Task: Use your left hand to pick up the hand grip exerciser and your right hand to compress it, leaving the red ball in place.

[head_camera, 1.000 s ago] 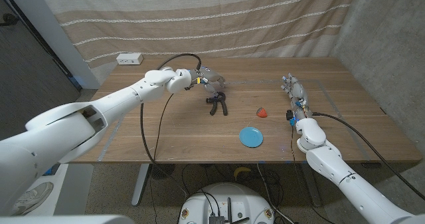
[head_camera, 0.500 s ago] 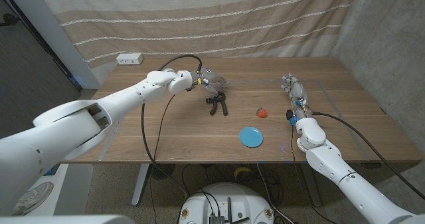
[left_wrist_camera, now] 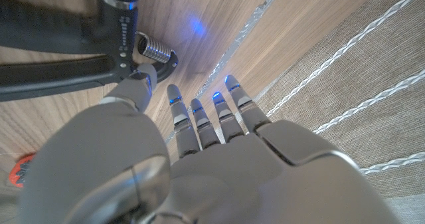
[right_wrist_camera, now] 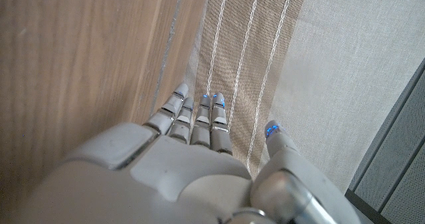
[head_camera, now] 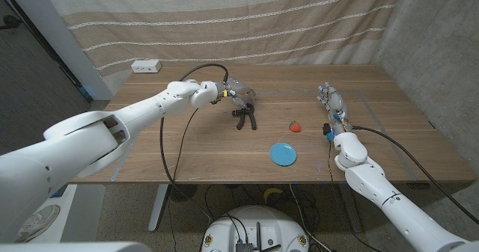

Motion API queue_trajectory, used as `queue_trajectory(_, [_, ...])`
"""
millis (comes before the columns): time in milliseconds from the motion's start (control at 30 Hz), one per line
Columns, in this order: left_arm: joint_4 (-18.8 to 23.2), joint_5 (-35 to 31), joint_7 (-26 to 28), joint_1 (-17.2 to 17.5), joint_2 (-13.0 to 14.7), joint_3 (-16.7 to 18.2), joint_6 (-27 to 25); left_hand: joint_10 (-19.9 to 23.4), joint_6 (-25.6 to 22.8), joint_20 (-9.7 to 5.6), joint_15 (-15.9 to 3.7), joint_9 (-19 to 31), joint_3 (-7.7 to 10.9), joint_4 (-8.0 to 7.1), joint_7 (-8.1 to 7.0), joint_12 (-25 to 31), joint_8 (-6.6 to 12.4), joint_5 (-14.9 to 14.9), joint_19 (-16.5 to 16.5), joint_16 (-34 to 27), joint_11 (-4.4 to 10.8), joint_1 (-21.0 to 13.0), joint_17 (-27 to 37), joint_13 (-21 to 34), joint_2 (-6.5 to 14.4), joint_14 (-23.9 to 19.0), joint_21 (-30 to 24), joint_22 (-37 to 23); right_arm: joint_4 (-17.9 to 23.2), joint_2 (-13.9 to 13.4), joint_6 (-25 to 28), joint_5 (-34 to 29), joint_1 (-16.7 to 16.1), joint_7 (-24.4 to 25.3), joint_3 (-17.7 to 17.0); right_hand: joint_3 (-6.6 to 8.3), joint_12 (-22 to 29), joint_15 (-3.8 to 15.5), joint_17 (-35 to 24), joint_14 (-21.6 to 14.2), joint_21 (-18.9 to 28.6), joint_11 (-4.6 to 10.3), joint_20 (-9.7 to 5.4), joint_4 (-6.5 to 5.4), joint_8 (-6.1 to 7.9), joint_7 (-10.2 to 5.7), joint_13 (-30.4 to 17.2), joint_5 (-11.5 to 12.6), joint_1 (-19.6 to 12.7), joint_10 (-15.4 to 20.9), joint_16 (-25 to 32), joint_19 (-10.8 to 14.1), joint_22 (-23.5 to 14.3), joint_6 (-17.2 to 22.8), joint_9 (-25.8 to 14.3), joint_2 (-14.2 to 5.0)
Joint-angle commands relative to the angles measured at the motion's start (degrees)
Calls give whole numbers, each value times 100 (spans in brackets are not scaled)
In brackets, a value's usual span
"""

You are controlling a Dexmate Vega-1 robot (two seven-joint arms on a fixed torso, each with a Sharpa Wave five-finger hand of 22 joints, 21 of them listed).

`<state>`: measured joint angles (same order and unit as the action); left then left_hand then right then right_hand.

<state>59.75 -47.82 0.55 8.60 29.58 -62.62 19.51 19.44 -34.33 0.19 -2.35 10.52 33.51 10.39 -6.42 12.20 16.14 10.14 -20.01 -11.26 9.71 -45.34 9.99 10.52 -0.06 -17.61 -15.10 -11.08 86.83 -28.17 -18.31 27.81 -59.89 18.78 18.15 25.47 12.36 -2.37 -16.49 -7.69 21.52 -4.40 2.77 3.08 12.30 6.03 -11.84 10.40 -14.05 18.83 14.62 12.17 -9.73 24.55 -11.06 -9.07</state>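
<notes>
Just beside the left hand (head_camera: 238,90), on its near side, lies the hand grip exerciser (head_camera: 245,117); the hand has moved a little closer over it in the last second, so the grasp seems about to begin. Its fingers (left_wrist_camera: 199,121) are straight and apart, holding nothing. The exerciser has black handles (left_wrist_camera: 60,38) and a shiny metal coil spring (left_wrist_camera: 154,51). The red ball (head_camera: 296,125) sits further toward the right hand (head_camera: 330,100), which waits with fingers extended, empty, on the smooth wooden table (head_camera: 202,155).
</notes>
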Motion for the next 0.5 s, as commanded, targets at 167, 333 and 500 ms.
queue_trajectory(167, [-506,124,316,-96,-199,-201,145,92,-101,-5,-659,21,-52,6,18,12,23,-4,-76,-54,-7,-111,30,21,-7,-78,-40,-10,-77,1,-17,15,57,-42,10,9,15,-19,-18,-11,-30,-21,-17,24,-4,-2,-32,0,57,48,36,52,-31,56,-24,-25])
queue_trajectory(333, [-627,150,356,-138,-250,-272,192,136,-129,-6,-660,22,-72,1,19,17,25,-3,-86,-55,8,-136,32,21,-1,-94,-42,-11,-90,0,-13,26,70,-51,9,6,12,-25,-17,-14,-41,-10,-17,23,-6,4,-33,-1,64,47,37,53,-31,61,-25,-23])
queue_trajectory(500, [-728,164,417,-177,-292,-334,226,200,-279,-13,-675,26,-111,-2,-5,18,65,0,-104,-62,18,-202,35,23,18,-143,-47,-14,-105,5,-11,40,81,-55,7,4,10,-18,-18,-13,-47,-6,-13,22,-8,-1,-34,-2,71,43,36,57,-32,64,-25,-21])
